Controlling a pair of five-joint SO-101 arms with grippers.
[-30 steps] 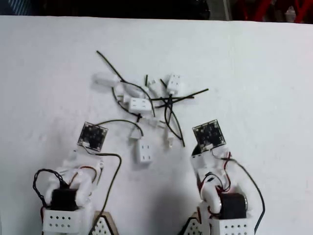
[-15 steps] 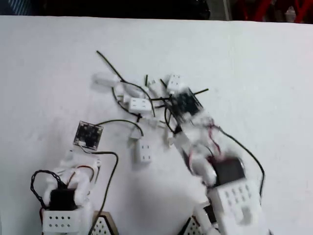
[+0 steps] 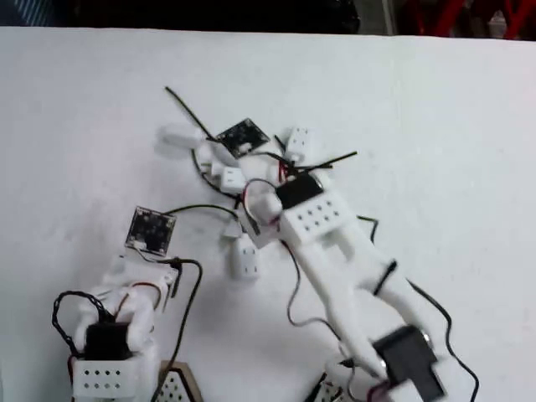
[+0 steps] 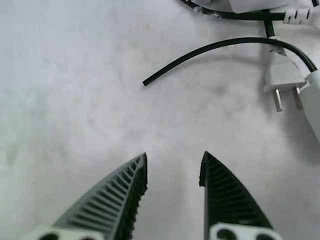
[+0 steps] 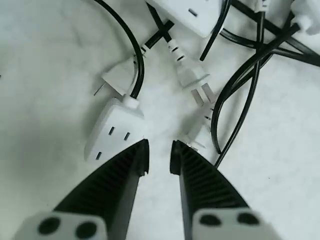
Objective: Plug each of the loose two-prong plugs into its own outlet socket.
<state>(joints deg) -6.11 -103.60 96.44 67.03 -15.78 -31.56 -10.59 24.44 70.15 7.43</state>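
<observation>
My right gripper (image 5: 158, 150) hangs low over the tangle of black cords, its fingers narrowly open and holding nothing. Just off one fingertip lies a white outlet socket (image 5: 112, 131) with a cord running from it. A white two-prong plug (image 5: 192, 77) lies a little ahead, and a second plug (image 5: 116, 82) sits beside the socket. The right arm (image 3: 310, 218) stretches across the pile in the high view. My left gripper (image 4: 174, 162) stands open over bare table, well short of a white plug (image 4: 282, 75). The left arm (image 3: 126, 301) sits at the front left.
More white sockets (image 3: 297, 142) and a plug (image 3: 178, 135) lie among crossed black cords (image 3: 327, 163) at the table's middle. One socket (image 3: 245, 256) sits apart nearer the front. A loose cord end (image 4: 145, 82) lies ahead of the left gripper. The table's back edge (image 3: 268, 32) is far.
The right arm has swung out from the front right, forward and leftward, over the pile of cords. The left arm has barely shifted.
</observation>
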